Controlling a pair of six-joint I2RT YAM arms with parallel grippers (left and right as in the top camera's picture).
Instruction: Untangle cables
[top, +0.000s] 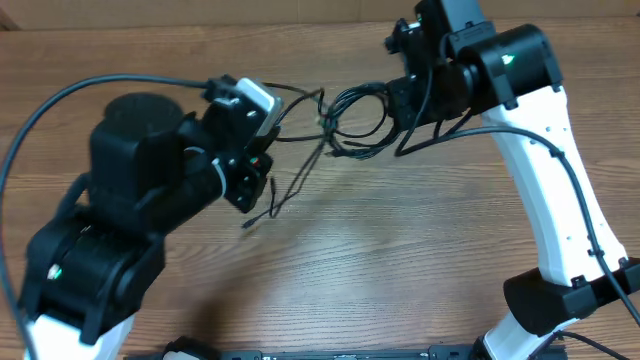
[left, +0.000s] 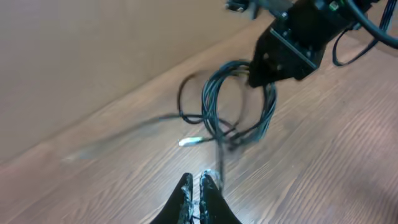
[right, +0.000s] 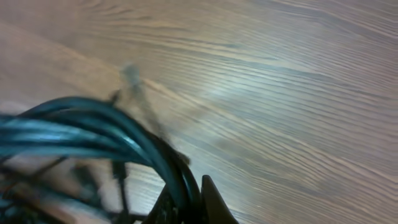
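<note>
We see the left gripper (left: 198, 185) pinching one strand, the right gripper (right: 186, 208) pinching the coiled cables (top: 355, 120); pulling apart could tighten the knot or slip the strand.

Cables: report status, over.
Left fingers shut on cables, one strand. Right fingers shut on the coil end. Tangle hangs between them. No obstruction seen.

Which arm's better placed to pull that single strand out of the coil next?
Left, probably. The left fingers already pinch one strand leading out of the cables. The right fingers clamp the coil itself, so they suit anchoring it.
</note>
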